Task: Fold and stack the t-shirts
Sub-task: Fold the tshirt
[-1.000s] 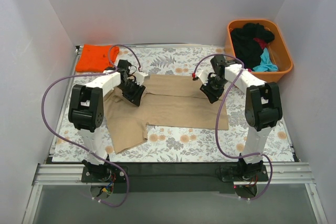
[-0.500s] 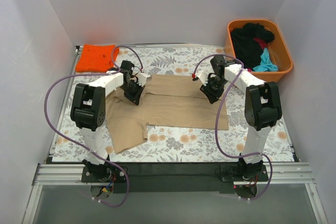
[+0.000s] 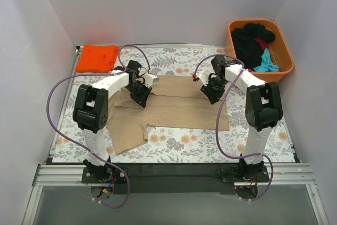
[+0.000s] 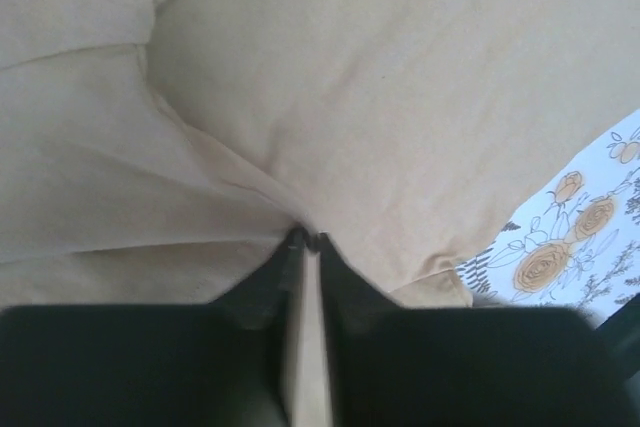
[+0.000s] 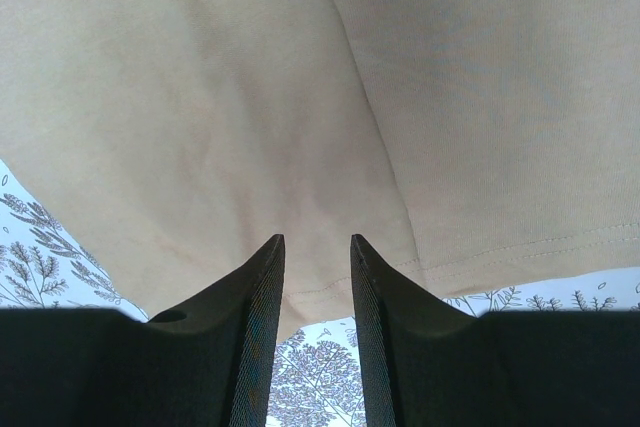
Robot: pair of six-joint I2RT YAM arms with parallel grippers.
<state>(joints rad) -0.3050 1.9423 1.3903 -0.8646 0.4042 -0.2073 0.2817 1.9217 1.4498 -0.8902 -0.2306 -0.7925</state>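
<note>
A tan t-shirt [image 3: 179, 106] lies spread on the floral table, with its left part folded over and one sleeve hanging toward the near edge. My left gripper [image 3: 141, 96] is shut on a pinch of the tan cloth; in the left wrist view the closed tips [image 4: 307, 240] bunch the t-shirt [image 4: 400, 97] into creases. My right gripper [image 3: 211, 92] is open at the shirt's far right part; in the right wrist view it [image 5: 317, 242] straddles the hem of the tan t-shirt [image 5: 200, 97] without holding it. A folded orange t-shirt [image 3: 96, 58] lies at the back left.
An orange plastic tub [image 3: 285, 46] stands at the back right, holding a black t-shirt [image 3: 247, 43], a red one [image 3: 260, 41] and a teal one [image 3: 267, 62]. White walls enclose the floral tablecloth [image 3: 179, 143] on three sides.
My left gripper has moved to the right with the tan cloth in it, dragging the shirt's left part inward. The right arm has not moved.
</note>
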